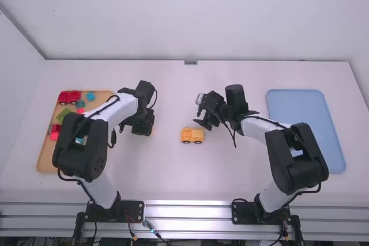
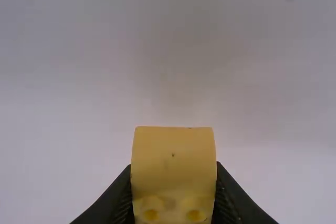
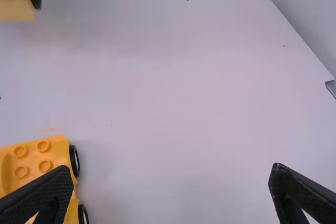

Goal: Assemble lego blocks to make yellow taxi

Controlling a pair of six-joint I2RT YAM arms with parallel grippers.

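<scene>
Yellow block (image 2: 173, 163) pinched by the left gripper (image 2: 174, 182), left of centre in the high view; the wheeled base (image 1: 192, 136) sits mid-frame to its right, long axis running left-right, nearer the right gripper (image 3: 171, 174), whose fingers stand wide apart

High cam's up behind, facing forward-down; wrist cams sit closer, left's probably facing the bench (image 1: 155, 171); high/right share the yellow car (image 1: 192, 136).
</scene>
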